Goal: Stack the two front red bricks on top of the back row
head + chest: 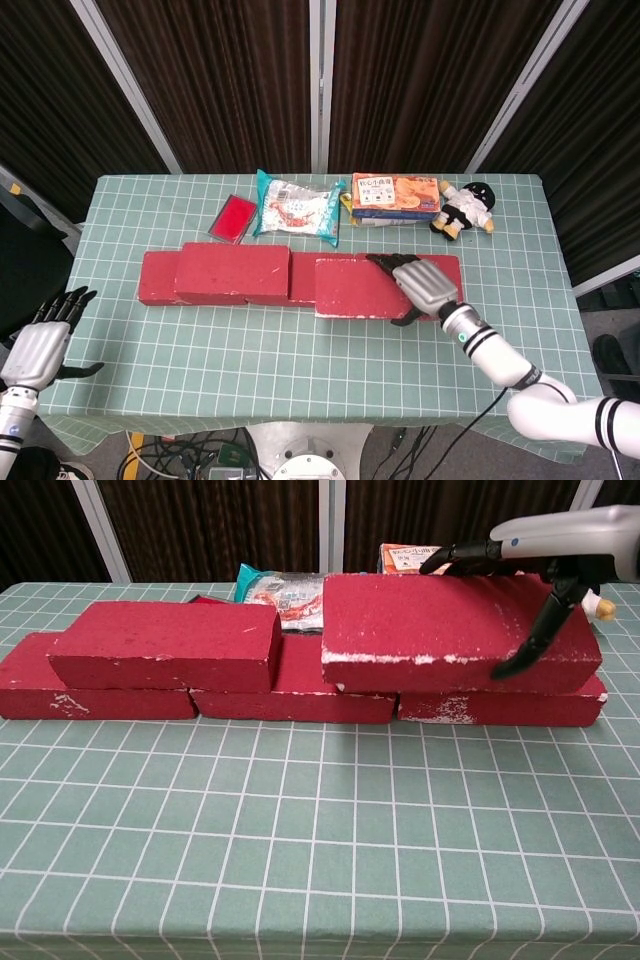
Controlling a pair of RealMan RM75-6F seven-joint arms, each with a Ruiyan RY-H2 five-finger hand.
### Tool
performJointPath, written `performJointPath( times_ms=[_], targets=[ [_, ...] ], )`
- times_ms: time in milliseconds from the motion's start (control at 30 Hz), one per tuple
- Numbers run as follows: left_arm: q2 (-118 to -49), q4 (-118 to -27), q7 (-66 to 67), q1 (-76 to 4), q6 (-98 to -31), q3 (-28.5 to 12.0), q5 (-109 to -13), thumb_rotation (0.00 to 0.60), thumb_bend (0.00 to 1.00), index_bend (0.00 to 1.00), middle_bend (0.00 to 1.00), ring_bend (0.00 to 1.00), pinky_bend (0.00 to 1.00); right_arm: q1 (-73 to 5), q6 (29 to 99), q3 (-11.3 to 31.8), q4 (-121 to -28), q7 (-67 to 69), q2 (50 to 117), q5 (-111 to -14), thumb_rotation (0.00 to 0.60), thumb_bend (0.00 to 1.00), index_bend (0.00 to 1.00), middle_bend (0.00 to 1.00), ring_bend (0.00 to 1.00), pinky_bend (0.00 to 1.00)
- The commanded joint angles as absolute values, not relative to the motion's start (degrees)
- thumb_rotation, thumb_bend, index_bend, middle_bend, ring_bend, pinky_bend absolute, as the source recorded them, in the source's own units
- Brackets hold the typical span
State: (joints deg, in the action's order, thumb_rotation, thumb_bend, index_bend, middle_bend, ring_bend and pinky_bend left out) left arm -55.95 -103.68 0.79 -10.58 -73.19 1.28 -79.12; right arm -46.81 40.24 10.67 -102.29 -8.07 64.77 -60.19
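Note:
My right hand [424, 285] [545, 555] grips a red brick [358, 287] [440, 620] by its right end and holds it just above the back row of red bricks [250, 290] [300, 685], over the middle and right ones. Whether it touches them I cannot tell. Another red brick [232, 270] [165, 645] lies stacked on the left part of that row. My left hand [40, 345] hangs open off the table's front left corner, away from the bricks.
Behind the row lie a small red packet [233, 217], a snack bag [297, 208] [300, 595], an orange and blue box [395, 196] [450, 562] and a plush doll [465, 208]. The green checked table [200, 350] stretches in front of the bricks.

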Motion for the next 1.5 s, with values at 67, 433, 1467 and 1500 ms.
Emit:
performJointPath(
  times_ms=[67, 433, 1467, 1500],
  targets=[
    [-55.9, -103.8, 0.7, -10.7, -72.8, 1.1, -78.9, 0.600, 0.01, 0.00, 0.00, 0.00, 0.00, -50.8, 33.3, 13.5, -94.7, -1.8, 66.5, -58.9, 0.600, 0.11, 0.00, 0.21, 0.13, 0.24],
    [-55.5, -103.5, -0.2, -10.7, -72.1, 0.8, -78.7, 0.600, 0.01, 0.00, 0.00, 0.00, 0.00, -57.9, 20.1, 15.1, -82.4, 6.4, 72.8, -59.2, 0.600, 0.11, 0.00, 0.22, 0.13, 0.24],
    [-56.7, -101.3, -1.6, -10.8, -71.0, 0.5, -79.4, 0.600, 0.01, 0.00, 0.00, 0.00, 0.00, -61.1, 18.6, 13.4, -76.8, 11.2, 77.3, -62.8, 0.600, 0.11, 0.00, 0.20, 0.13, 0.23],
    [-56.7, -101.3, -1.6, -10.8, -71.0, 0.5, -79.4, 0.600, 0.01, 0.00, 0.00, 0.00, 0.00, -61.2, 18.6, 13.3, -76.8, 11.3, 77.3, -62.8, 0.600, 0.11, 0.00, 0.20, 0.13, 0.23]
  ],
)
